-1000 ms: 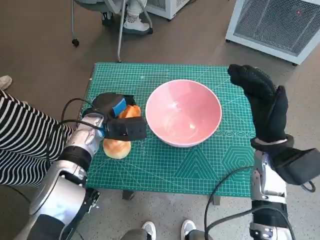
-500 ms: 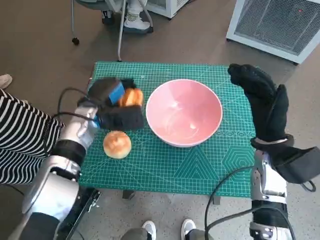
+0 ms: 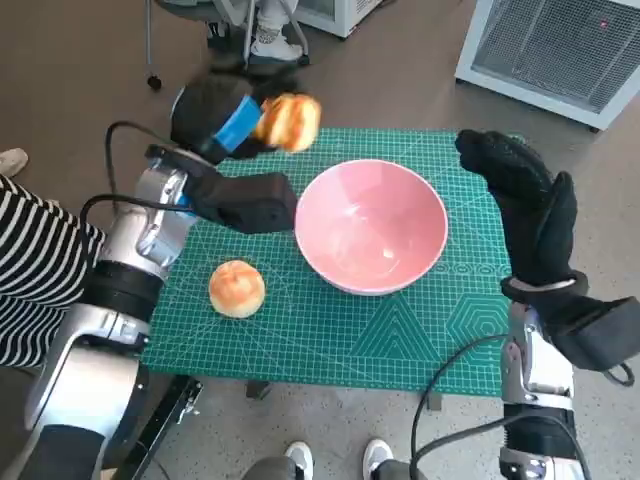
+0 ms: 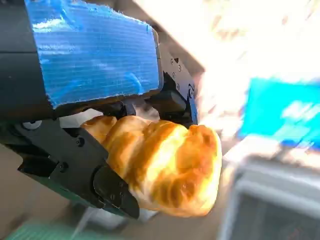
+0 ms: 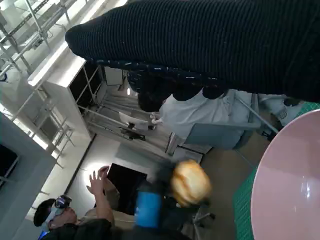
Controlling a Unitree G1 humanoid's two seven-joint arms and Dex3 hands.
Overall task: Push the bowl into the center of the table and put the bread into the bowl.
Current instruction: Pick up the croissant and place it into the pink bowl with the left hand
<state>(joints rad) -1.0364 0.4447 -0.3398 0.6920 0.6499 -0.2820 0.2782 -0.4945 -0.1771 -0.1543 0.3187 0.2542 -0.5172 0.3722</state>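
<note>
1. The pink bowl lies open from above, nothing over its mouth.
2. The right hand is held high above the table, right of the bowl, not blocking that side.
3. A round bun sits on the surface left of the bowl.

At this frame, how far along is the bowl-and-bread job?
Done: the pink bowl sits about mid-table on the green cutting mat. In hand: the left hand holds a golden twisted pastry raised beside the bowl, not yet in it. Left: dropping it in; a round bun lies on the mat. The right hand holds nothing.
</note>
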